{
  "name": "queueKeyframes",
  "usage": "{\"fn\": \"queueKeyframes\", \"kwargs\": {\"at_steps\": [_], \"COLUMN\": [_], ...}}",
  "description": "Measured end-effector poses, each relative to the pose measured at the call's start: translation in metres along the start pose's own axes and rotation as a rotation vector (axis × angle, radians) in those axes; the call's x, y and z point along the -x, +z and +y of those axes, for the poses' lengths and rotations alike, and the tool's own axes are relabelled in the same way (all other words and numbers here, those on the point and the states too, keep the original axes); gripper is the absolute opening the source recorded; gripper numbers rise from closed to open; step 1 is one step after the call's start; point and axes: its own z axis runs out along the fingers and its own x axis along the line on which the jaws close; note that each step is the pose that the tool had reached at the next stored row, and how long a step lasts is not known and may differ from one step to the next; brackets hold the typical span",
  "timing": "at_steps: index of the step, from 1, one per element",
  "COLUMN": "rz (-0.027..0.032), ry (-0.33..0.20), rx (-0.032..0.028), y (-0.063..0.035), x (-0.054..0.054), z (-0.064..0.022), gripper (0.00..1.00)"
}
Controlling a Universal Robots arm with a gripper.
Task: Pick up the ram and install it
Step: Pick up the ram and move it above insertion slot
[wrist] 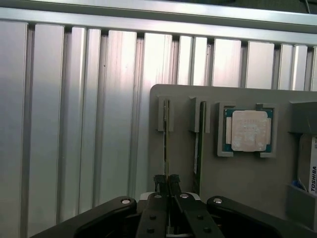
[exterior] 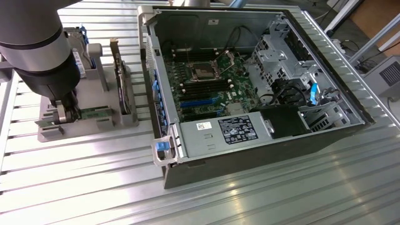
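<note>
Jaws nearly shut, pinching the thin upper edge of the ram (exterior: 93,112). Ram stands on edge in a slot of the grey holder (exterior: 45,136) on the worktop (exterior: 93,187), beside the open computer case (exterior: 250,159).

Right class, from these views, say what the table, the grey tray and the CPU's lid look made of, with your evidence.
Table: probably aluminium, brushed and ribbed, with bright glare. Tray: matte grey plastic, likely; no shine, moulded slots. CPU lid: dull silver metal on a green board.
</note>
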Motion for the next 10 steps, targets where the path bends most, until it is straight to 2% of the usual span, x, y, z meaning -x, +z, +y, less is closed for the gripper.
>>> {"fn": "queueKeyframes", "kwargs": {"at_steps": [10], "rz": [0.0000], "ry": [0.000], "rx": [0.0000], "y": [-0.0088], "x": [0.0003], "z": [0.0004], "gripper": [0.12]}}
